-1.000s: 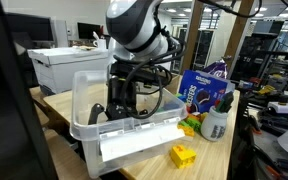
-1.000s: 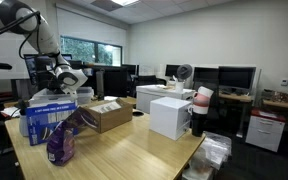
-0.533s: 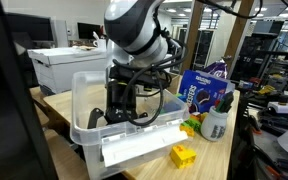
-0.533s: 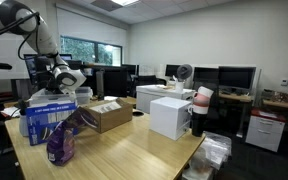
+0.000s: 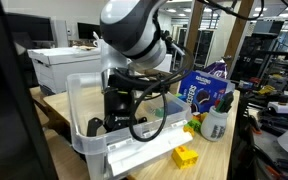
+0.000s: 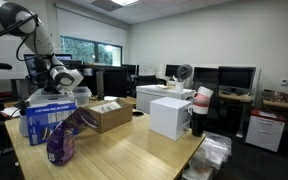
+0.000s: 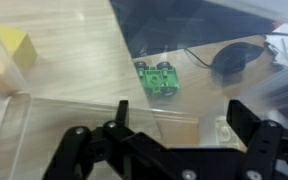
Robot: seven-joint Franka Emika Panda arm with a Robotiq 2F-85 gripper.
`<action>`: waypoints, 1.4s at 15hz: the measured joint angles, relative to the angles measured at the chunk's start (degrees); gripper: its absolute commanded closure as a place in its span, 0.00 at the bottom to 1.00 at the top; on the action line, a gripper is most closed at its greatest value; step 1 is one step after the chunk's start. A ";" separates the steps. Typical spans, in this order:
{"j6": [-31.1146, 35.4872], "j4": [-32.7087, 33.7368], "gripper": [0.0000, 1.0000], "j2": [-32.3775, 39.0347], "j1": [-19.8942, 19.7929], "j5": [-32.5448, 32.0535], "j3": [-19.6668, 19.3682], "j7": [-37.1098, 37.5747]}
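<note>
The black two-finger gripper hangs low inside the clear plastic bin with its jaws spread as wide as they go and nothing between them. The small green toy car with black wheels lies ahead of the fingertips in the wrist view, though I cannot tell whether it rests on the bin's floor or on the wooden table seen through the plastic. From here the likeliest trouble is a wide-set finger striking or hooking the bin's wall and dragging the light bin against the yellow block just beside it, or the glare on the plastic hiding how near the floor is.
</note>
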 measured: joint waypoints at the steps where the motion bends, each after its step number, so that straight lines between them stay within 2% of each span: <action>1: 0.00 0.29 0.00 0.15 0.44 -1.17 -0.22 0.08; 11: -0.13 2.90 0.00 0.37 2.98 -10.54 -0.89 3.09; 21: 0.18 5.53 0.00 0.28 4.67 -18.89 -3.34 7.56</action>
